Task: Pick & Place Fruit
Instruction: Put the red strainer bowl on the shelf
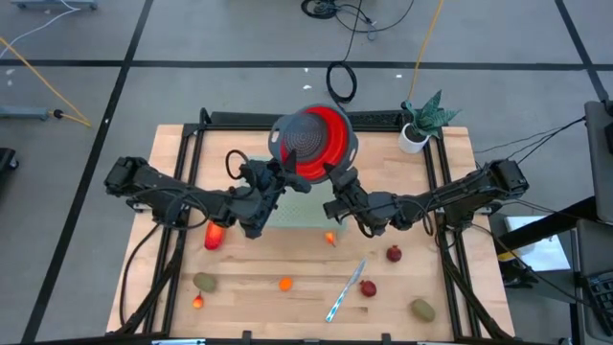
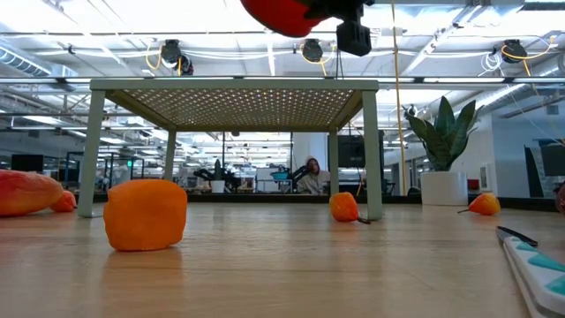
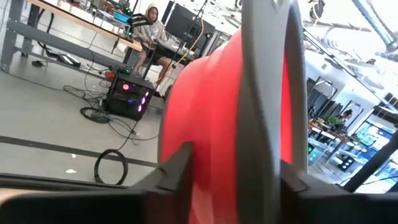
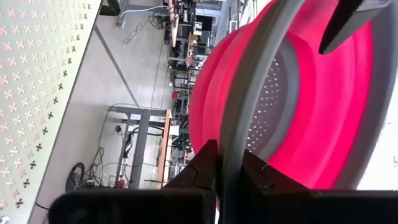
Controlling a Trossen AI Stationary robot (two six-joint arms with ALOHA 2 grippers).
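Observation:
The red collapsible bowl (image 1: 311,142) with a grey rim is up in the air over the table's far middle, tipped on its side; its lower edge (image 2: 282,13) tops the low view. My right gripper (image 1: 335,184) is shut on it and my left gripper is closing on it, one from either side. Small toy fruits lie on the wood: an orange-red one (image 1: 215,235), an olive one (image 1: 204,281), an orange one (image 1: 285,284), a dark red one (image 1: 394,253) and several more. My left gripper is closing on the bowl at its grey rim (image 3: 267,124), one finger (image 3: 180,168) on the red outer wall and the other (image 3: 292,180) on the inner side. It comes in level from the table's left. The bowl is lifted clear and tilted. My right gripper pinches the bowl's grey rim (image 4: 233,149) between its two fingers (image 4: 205,165), across the rim's edge. It reaches in level from the table's right. The bowl hangs clear of the table, its perforated inside (image 4: 280,93) turned sideways.
A green perforated stand (image 2: 234,97) on legs sits under the bowl. A silver-and-blue knife (image 1: 347,287) lies at the near middle, a potted plant (image 1: 417,129) at the far right corner. A dark red fruit (image 1: 368,287) and an olive one (image 1: 421,309) lie near right.

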